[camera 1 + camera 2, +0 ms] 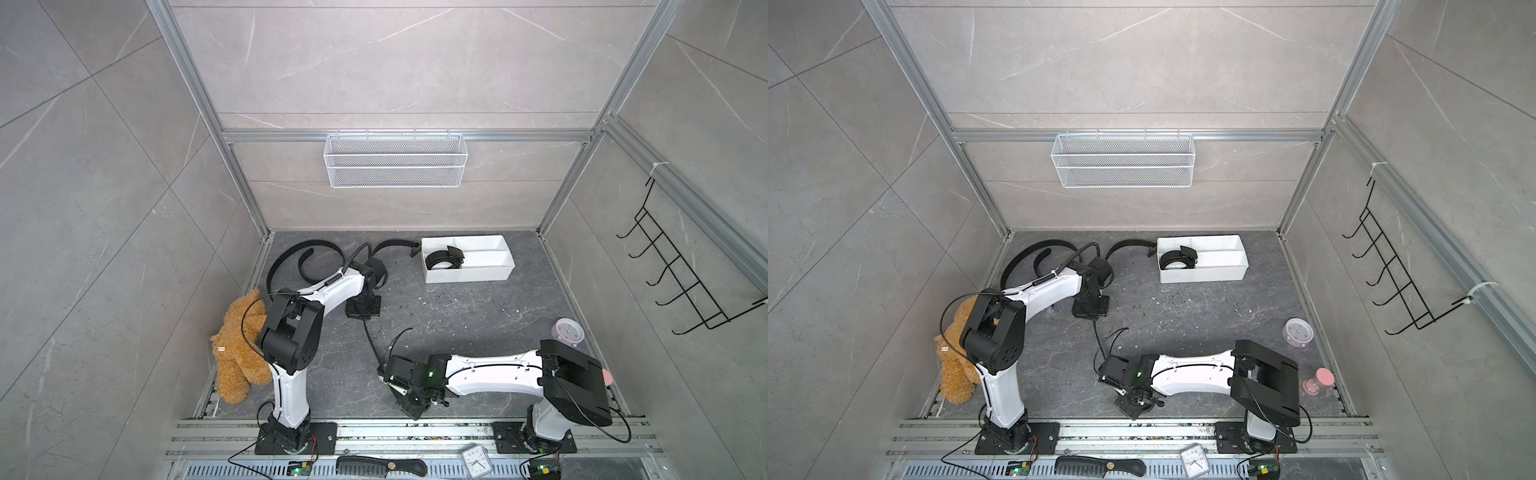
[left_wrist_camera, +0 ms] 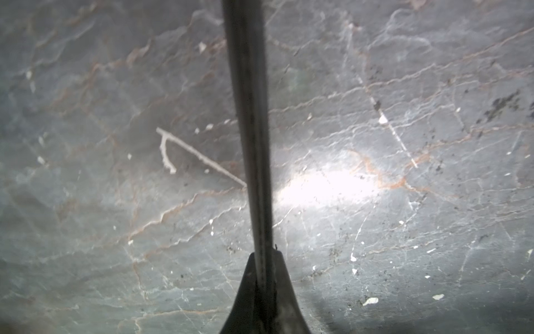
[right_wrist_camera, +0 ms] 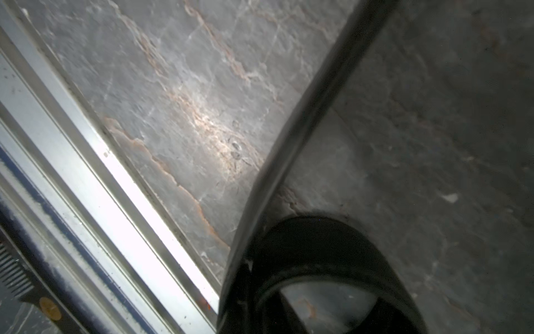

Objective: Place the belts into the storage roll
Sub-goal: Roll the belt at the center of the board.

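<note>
Belts, in a top view one coiled belt point(image 1: 434, 254) in the storage roll point(image 1: 469, 276), left end, left wrist view alone, my left end effector point(image 2: 264, 256) clamping a second belt point(image 2: 251, 115), right wrist view, my right end effector closed, front rail point(image 3: 86, 188) close by.

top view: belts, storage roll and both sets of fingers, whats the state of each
coiled belt, rolled up inside the storage roll
storage roll, upright on the floor, one belt in it
held belt, pinched edge-on in the left fingers, outside the roll
loose belt, curled on the floor, outside the roll
left fingers, shut on the held belt
right fingers, shut, low by the front rail
</note>
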### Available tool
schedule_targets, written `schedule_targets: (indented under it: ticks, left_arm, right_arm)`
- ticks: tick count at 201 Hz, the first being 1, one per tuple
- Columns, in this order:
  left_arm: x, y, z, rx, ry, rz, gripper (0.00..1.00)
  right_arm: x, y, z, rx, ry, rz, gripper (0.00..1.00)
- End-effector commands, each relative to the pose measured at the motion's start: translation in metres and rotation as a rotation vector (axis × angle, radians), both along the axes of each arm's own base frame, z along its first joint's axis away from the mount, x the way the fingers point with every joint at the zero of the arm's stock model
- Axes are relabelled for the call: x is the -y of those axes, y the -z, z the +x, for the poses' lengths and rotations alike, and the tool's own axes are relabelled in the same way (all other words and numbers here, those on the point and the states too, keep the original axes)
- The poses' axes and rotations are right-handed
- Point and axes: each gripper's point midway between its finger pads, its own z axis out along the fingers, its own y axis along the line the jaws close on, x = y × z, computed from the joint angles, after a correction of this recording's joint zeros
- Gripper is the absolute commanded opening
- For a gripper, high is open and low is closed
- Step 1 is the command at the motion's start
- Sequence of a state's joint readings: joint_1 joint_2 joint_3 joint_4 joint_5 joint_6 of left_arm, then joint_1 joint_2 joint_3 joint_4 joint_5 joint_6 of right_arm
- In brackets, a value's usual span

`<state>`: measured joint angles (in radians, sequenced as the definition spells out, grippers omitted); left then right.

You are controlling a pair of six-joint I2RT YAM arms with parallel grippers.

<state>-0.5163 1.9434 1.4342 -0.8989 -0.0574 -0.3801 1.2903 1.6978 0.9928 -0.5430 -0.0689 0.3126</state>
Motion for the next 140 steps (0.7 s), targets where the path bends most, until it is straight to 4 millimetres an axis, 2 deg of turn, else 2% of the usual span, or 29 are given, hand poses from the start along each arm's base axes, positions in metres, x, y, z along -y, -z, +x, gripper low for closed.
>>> schedule_targets:
  ticks: [1, 22, 42, 58, 88, 92, 105, 118, 140]
  left_arm:
    - [0.041, -0.018, 0.04, 0.106, 0.123, -0.115, 0.0]
    - [0.092, -0.02, 0.042, 0.093, 0.191, -0.251, 0.0]
    - [0.123, -0.016, 0.038, 0.043, 0.205, -0.404, 0.0]
    - [0.134, -0.012, 0.03, 0.004, 0.238, -0.457, 0.0]
    - [0.137, -0.002, 0.009, -0.079, 0.292, -0.502, 0.0]
    - [0.137, -0.002, 0.007, -0.086, 0.293, -0.508, 0.05]
    - [0.133, -0.004, 0.003, -0.08, 0.289, -0.507, 0.3]
    - [0.128, -0.011, 0.004, -0.05, 0.275, -0.509, 0.49]
    - [0.111, -0.035, 0.014, 0.047, 0.227, -0.483, 0.7]
  right_arm:
    - [0.001, -0.004, -0.014, -0.032, -0.069, -0.015, 0.0]
    - [-0.019, -0.008, -0.011, -0.01, -0.099, 0.017, 0.0]
    - [-0.033, -0.007, -0.008, 0.002, -0.121, 0.03, 0.0]
    - [-0.041, -0.006, -0.007, 0.007, -0.13, 0.036, 0.0]
    - [-0.047, 0.0, -0.003, 0.014, -0.131, 0.005, 0.0]
    - [-0.048, 0.001, -0.002, 0.014, -0.133, 0.0, 0.0]
    - [-0.05, 0.004, -0.001, 0.012, -0.132, -0.016, 0.0]
    - [-0.05, 0.007, 0.001, 0.013, -0.127, -0.037, 0.0]
    - [-0.049, 0.008, 0.003, 0.014, -0.118, -0.05, 0.0]
